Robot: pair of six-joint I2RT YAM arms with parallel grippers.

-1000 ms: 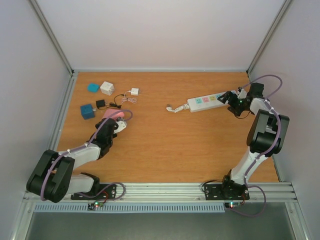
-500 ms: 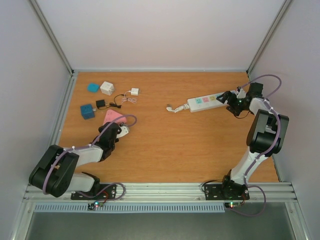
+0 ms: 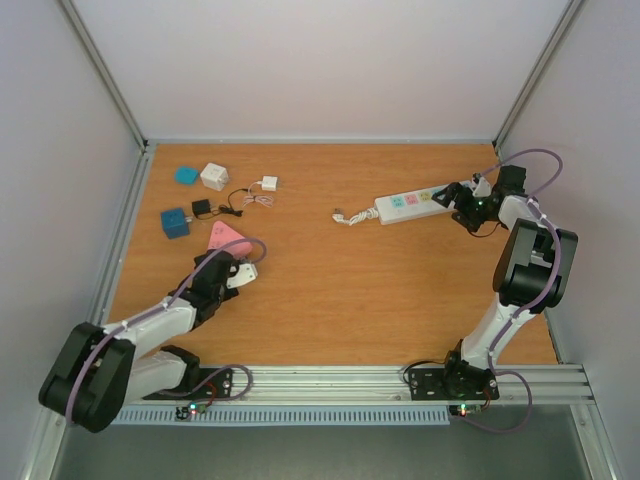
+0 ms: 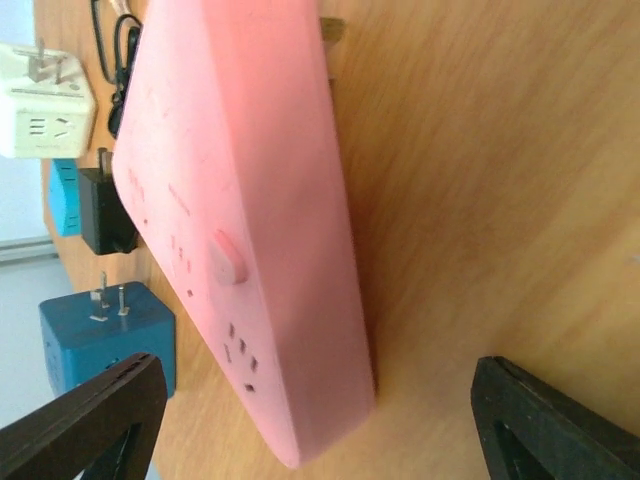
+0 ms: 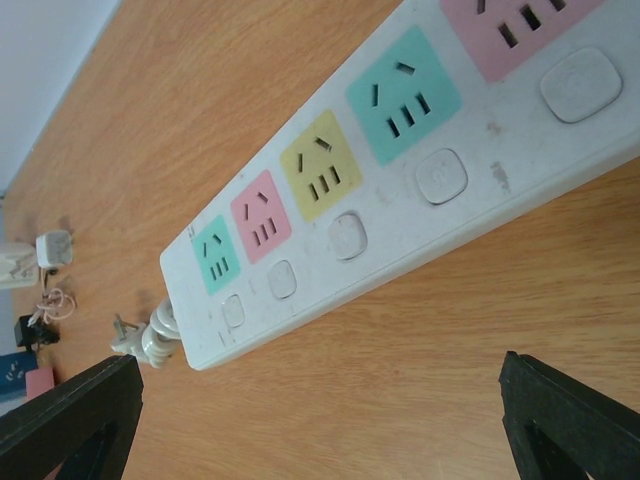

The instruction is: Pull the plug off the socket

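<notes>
The socket (image 3: pixel 408 203), a long white power strip with pastel outlet faces, lies at the back right with its short cord (image 3: pixel 345 216) curled at its left end. No plug sits in the outlets seen in the right wrist view. My right gripper (image 3: pixel 462 200) stands open at the strip's right end, above the socket (image 5: pixel 400 180), touching nothing. The plug (image 3: pixel 228 236), a flat pink adapter block, lies on the table at the left. My left gripper (image 3: pixel 243 272) is open just in front of it. Its near end (image 4: pixel 290 420) shows between the spread fingers, untouched.
Behind the pink block lie a blue cube adapter (image 3: pixel 175 222), a black charger (image 3: pixel 202 208) with a thin cable, a white cube adapter (image 3: pixel 214 176), a small teal piece (image 3: pixel 186 175) and a small white charger (image 3: pixel 268 183). Walls close in on the table's left, back and right.
My left gripper has opened, let go of the pink plug and drawn back toward its base. The plug now rests on the table. The right arm has not moved.
</notes>
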